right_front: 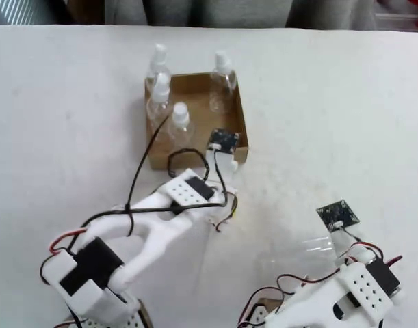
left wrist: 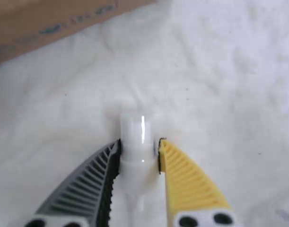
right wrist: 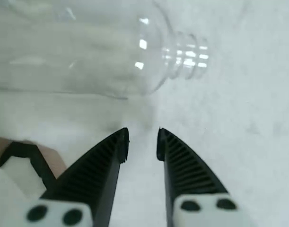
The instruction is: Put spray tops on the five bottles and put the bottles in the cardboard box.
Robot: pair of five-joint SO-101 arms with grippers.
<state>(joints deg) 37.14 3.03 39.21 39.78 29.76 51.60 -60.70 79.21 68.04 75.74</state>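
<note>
Left pincer [left wrist: 138, 144] around spray top [left wrist: 136, 128], arm [right_front: 157, 229] outstretched

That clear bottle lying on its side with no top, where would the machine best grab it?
Probably around the wide, straight body of the bottle, the right pincer coming down from above and closing across its width. It lies on its side, and its narrow threaded neck should stay free for capping.

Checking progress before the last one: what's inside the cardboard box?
Four clear bottles with white spray tops stand inside the cardboard box: three along one side, one opposite. Its front corner is covered by the left arm's wrist camera.
</note>
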